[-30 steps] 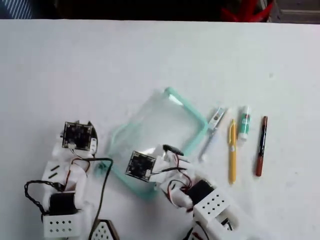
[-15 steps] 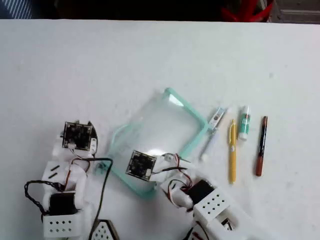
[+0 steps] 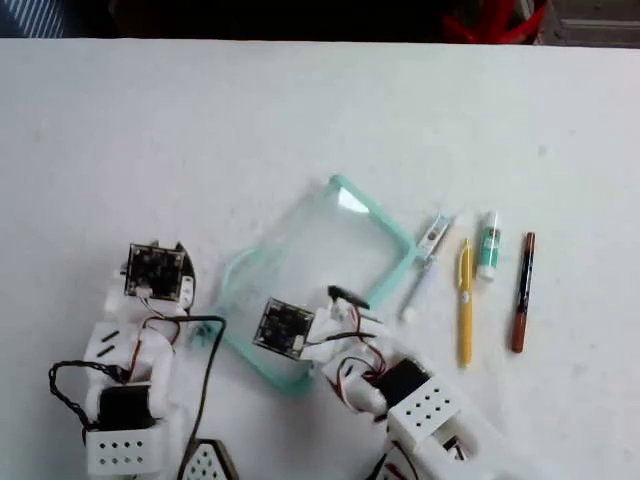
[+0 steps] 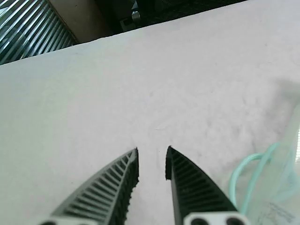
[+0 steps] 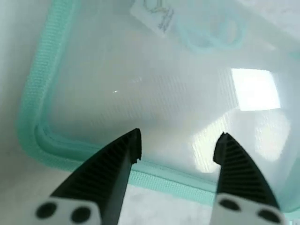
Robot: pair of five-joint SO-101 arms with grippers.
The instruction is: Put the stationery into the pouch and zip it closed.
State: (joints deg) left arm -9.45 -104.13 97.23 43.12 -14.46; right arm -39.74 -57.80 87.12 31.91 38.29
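Pouch (image 3: 320,240), rt pincer (image 5: 180,138) agape over its edge — yellow pen (image 3: 465,300) nearby

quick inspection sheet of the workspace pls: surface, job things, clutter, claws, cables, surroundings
surface: white table, bare around the things
job's things: clear pouch with teal edging; beside it in a row lie a white pen, yellow pen, tube and brown pen, all outside it
clutter: nothing seen
claws: left claw slightly open over bare table; right claw open over the pouch's edge
cables: black cable by one arm; thin wires on the other
surroundings: dark beyond the far edge, red thing, blind
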